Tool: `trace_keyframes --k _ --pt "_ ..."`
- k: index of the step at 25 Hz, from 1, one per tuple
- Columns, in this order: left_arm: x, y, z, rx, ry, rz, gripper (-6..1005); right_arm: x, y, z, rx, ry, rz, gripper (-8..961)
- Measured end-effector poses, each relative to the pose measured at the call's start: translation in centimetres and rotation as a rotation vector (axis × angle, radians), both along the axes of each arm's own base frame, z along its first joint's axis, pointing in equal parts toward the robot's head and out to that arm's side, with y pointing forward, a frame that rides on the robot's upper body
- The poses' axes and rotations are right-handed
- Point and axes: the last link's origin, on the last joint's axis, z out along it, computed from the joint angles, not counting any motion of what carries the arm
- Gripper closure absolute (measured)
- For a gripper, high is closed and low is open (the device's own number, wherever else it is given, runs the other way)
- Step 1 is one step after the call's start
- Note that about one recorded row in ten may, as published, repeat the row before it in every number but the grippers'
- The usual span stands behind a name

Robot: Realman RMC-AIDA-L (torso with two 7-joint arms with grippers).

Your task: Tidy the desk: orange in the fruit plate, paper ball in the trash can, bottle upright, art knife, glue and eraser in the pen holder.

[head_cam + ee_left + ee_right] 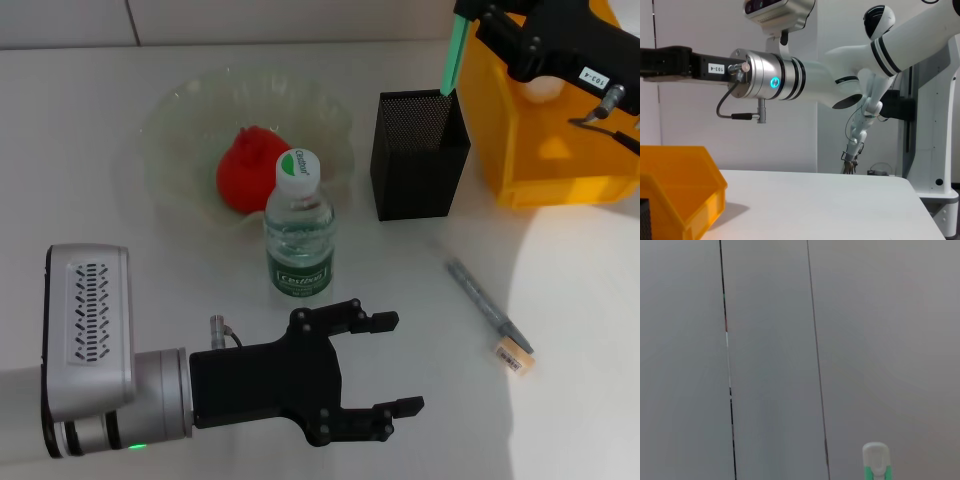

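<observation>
My right gripper [463,14] is at the far right, shut on the glue [453,55], a slim green stick with a white end [876,460]. The glue hangs tilted, its lower tip at the back right rim of the black mesh pen holder [418,155]. The orange [248,170] lies in the pale-green fruit plate [180,120]. Just in front of the plate the bottle [298,225] stands upright. A grey art knife [488,305] and the small tan eraser [513,358] lie on the table at the right. My left gripper [402,363] hovers open near the front edge, holding nothing.
The yellow trash can [560,160] stands right of the pen holder, partly under my right arm; something white [545,88] shows inside it. The left wrist view shows the bin's corner [685,195] and my right arm [790,80] above it.
</observation>
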Motion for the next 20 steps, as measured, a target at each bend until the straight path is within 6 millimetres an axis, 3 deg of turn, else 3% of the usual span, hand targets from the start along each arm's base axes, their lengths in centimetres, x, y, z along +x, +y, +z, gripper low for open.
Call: trace_keyframes --k 11,20 --pt "-0.2 -0.2 -0.1 -0.002 0.003 -0.001 213 1.0 0.6 -2.9 -0.006 -0.071 -0.065 713" --pt "-0.1 -0.3 -0.1 -0.007 -0.003 -0.005 213 1.1 0.1 -3.6 -0.031 -0.094 -0.052 680"
